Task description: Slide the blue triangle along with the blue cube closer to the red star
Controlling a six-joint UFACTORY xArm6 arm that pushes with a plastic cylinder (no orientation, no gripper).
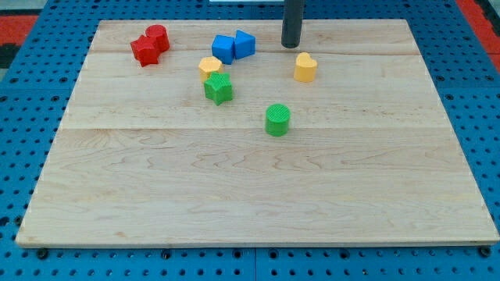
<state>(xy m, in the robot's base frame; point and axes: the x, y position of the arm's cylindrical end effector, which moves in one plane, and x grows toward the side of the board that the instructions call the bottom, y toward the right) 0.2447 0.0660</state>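
The pale wooden counter (258, 195) lies on a blue perforated base (23, 101). My tip (291, 45) stands at the view's top, right of the touching blue triangle (244, 43) and blue cube (223, 48); it has no fingers. The red star (144, 51) lies apart on the left, touching a red cylinder (158, 36). Nothing stands between them.

The blue triangle (244, 44) is set touching the blue cube (223, 48), on its right. The red star (144, 51) is placed well to the cube's left. My tip (291, 44) is placed to the cube's right, past the triangle.
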